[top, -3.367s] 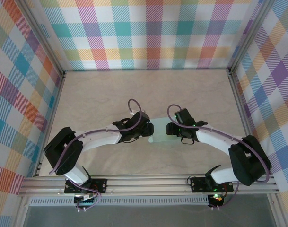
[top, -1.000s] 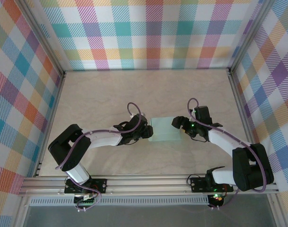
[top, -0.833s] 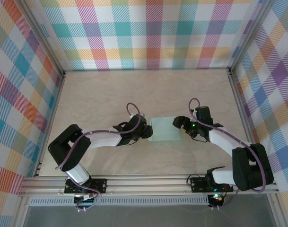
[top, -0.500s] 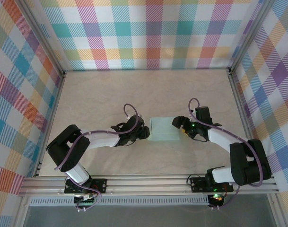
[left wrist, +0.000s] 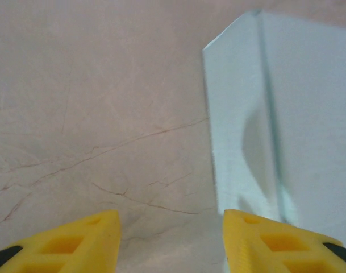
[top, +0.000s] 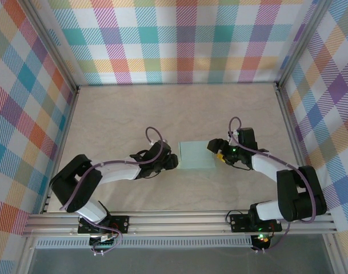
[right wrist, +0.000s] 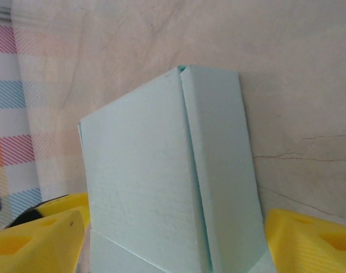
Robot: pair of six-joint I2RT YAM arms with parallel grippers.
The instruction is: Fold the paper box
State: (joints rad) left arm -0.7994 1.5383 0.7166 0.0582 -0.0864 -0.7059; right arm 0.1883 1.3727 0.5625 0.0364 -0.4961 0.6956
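The box [top: 194, 155] lies flat on the table [top: 134, 120] between 2 grippers, the left gripper [top: 174, 162] half open and empty beside its edge and the right gripper [top: 214, 152] spread wide astride its end, grip unclear, so any sideways shove could skid or crease it.

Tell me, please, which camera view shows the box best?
The right wrist view: the box sits large and central, its seam and folded faces clear. The top view shows a small pale rectangle from above; the left wrist view catches one end of it.
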